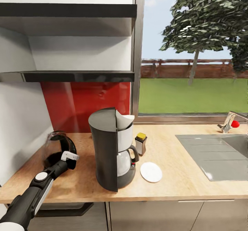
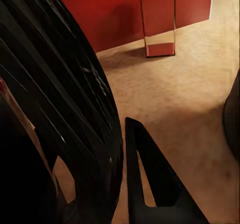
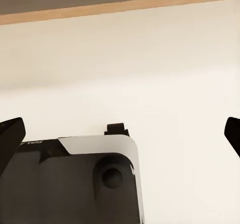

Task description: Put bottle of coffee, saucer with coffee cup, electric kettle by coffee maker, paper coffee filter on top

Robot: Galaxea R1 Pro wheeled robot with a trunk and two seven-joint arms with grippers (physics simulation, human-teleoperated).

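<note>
The left gripper [image 1: 69, 157] is at the kettle [image 1: 57, 148] handle, apparently clamped on it, left of the coffee maker [image 1: 112, 148]. Rigid and probably heavy, the kettle is best held by the handle. Right fingers [image 3: 10, 134] are spread.

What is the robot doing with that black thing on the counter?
The robot's left gripper is at the handle of the electric kettle, which sits on the countertop left of the coffee maker. A paper filter already sits on top of the coffee maker. On its other side stand the coffee bottle and a white saucer. No cup is on it yet.
</note>
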